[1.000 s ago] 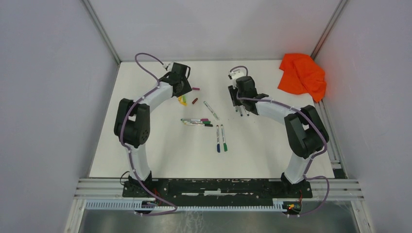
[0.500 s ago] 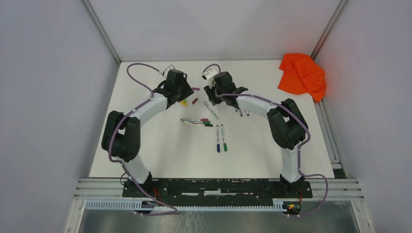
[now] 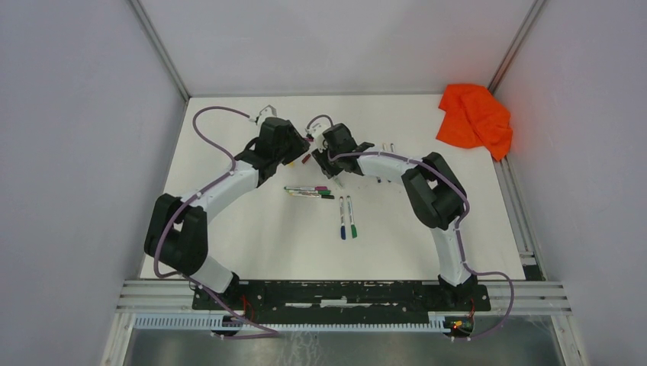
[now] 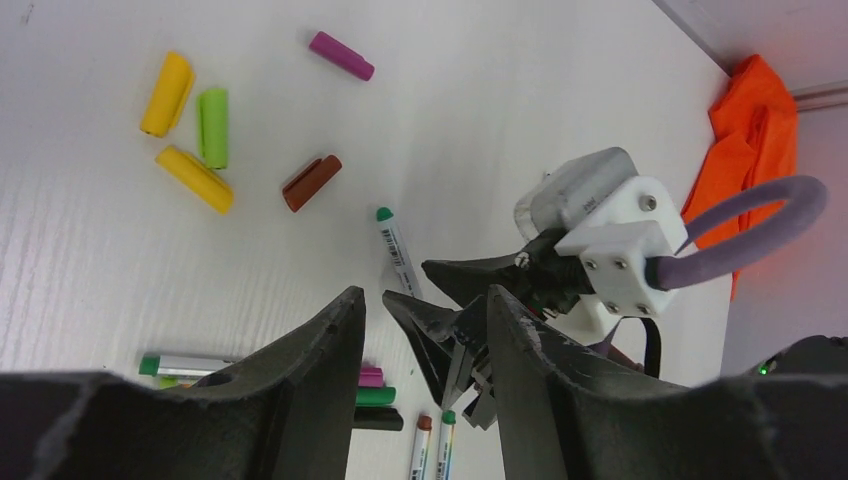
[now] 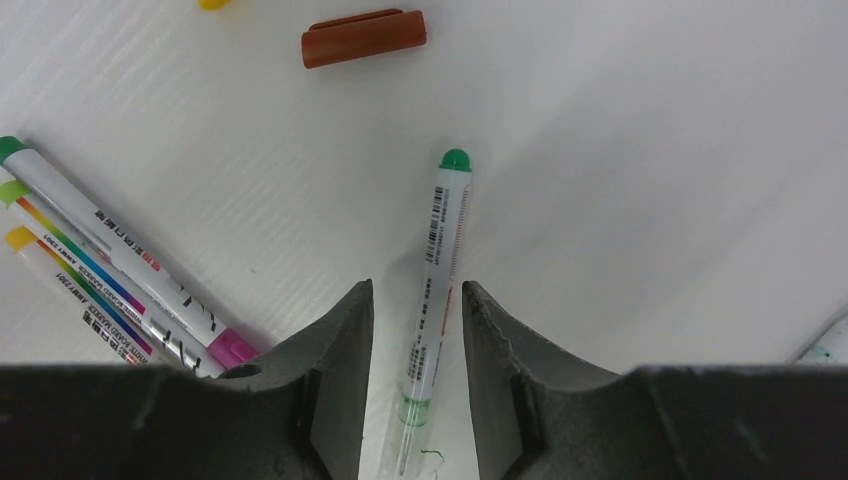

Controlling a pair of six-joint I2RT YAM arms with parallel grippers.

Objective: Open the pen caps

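Note:
Loose pen caps lie on the white table in the left wrist view: two yellow (image 4: 167, 93) (image 4: 194, 179), a green (image 4: 212, 127), a dark red (image 4: 311, 183) and a magenta (image 4: 341, 55). My left gripper (image 4: 425, 325) hangs open above the table with nothing between its fingers, facing the right gripper (image 4: 470, 320). A white pen with a green end (image 5: 440, 250) lies flat on the table, its thin tip covered by a clear cap. My right gripper (image 5: 415, 320) is open and straddles this pen's barrel, with a gap on each side. The dark red cap (image 5: 364, 37) lies beyond it.
A bundle of capped pens (image 3: 309, 191) lies mid-table, one with a magenta cap (image 5: 232, 350). A pair of pens (image 3: 347, 217) lies nearer the bases. An orange cloth (image 3: 474, 118) is crumpled at the far right corner. Both grippers (image 3: 296, 147) (image 3: 322, 162) stand close together.
Both arms have swung inward to the table's middle. The right gripper moved left from the right side onto the green-ended pen. The left gripper moved right and opened a little.

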